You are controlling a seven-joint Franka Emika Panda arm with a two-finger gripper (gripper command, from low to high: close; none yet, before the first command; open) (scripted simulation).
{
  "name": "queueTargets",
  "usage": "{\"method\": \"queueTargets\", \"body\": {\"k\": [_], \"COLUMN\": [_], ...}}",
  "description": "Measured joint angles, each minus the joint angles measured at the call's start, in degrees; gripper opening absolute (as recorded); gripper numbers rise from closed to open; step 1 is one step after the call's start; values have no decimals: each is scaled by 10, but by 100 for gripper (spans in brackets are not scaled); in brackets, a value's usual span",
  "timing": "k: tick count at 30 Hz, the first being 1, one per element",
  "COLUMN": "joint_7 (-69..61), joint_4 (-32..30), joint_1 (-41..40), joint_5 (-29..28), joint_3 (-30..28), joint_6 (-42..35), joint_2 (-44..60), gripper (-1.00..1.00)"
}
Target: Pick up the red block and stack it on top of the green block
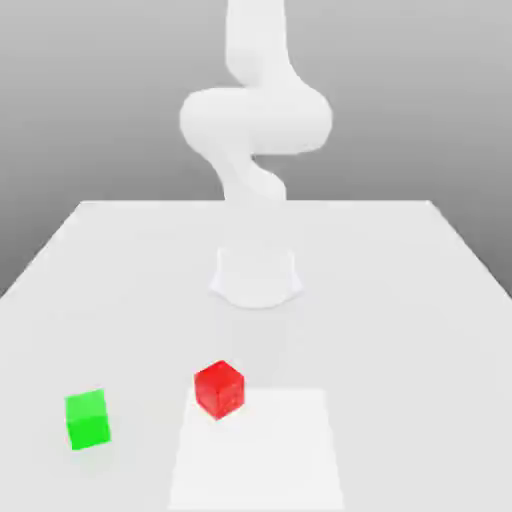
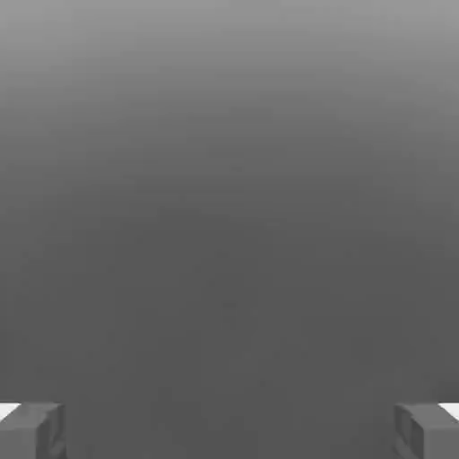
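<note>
Exterior view puts the green block (image 1: 87, 419) nearest, by the worktop's (image 1: 400, 300) front edge toward that view's left corner, a matte bright cube with plain faces and crisp corners. Just beyond it and nearer the middle sits the red block (image 1: 219, 389), glossy, same size, turned so one corner faces the camera; the two are apart. Farther back the smooth white arm (image 1: 255, 120) rises from its rounded base near the worktop's centre. In the hand view the grey fingertips (image 2: 31, 432) stand wide apart with nothing between them. The step in hand looks like the reach: best to bring the jaws down over the red cube, square them to its turned flat faces, and close on opposite sides, not corners, since glossy faces may slip.
</note>
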Motion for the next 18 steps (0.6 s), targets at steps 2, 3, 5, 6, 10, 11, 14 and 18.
{"method": "queueTargets", "body": {"k": [2,3,5,6,10,11,14,18], "joint_7": [-45,-67,-110,-132,-221,-245,-318,-423], "joint_4": [-35,-52,-87,-104,-174,-193,-251,-309], "joint_1": [11,16,26,30,48,50,59,68], "joint_5": [-4,-6,-10,-12,-22,-25,-38,-33], "joint_3": [-22,-32,-52,-62,-98,-105,-131,-152], "joint_6": [27,40,67,80,133,146,191,279], "joint_2": [34,51,85,101,170,188,246,367], "gripper": [0,0,0,0,0,0,0,0]}}
